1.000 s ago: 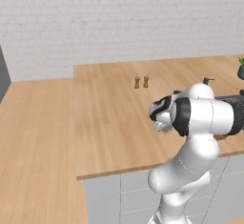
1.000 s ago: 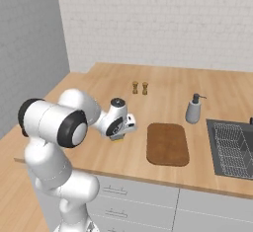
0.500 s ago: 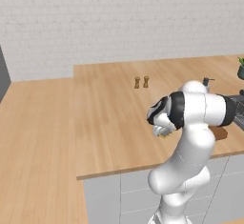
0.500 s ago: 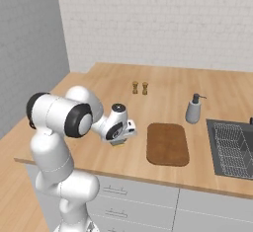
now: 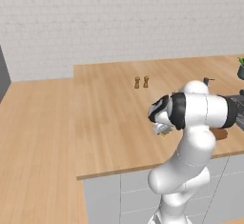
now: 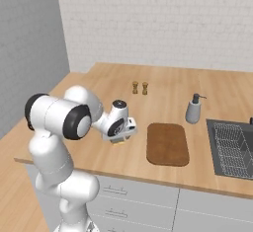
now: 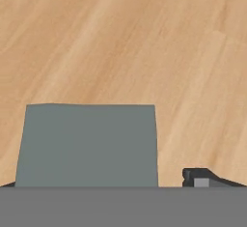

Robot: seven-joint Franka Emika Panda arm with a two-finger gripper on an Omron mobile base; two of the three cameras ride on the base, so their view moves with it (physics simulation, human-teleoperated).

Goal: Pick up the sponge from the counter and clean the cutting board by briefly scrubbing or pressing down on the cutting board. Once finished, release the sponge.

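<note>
The claw (image 6: 120,136) hangs low over the table (image 6: 163,85), and its jaws have just sprung apart from a tight pinch. Right under it lies the sponge (image 7: 88,145), flat on the wood, just left of the cutting board (image 6: 168,143) and not on it. Released, it seems, so the job looks about finished, though whether the board got its scrub I can't say.

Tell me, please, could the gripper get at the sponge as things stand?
Probably yes: the gripper hangs right over the sponge on the counter, jaws apart, and nothing lies between them.
</note>
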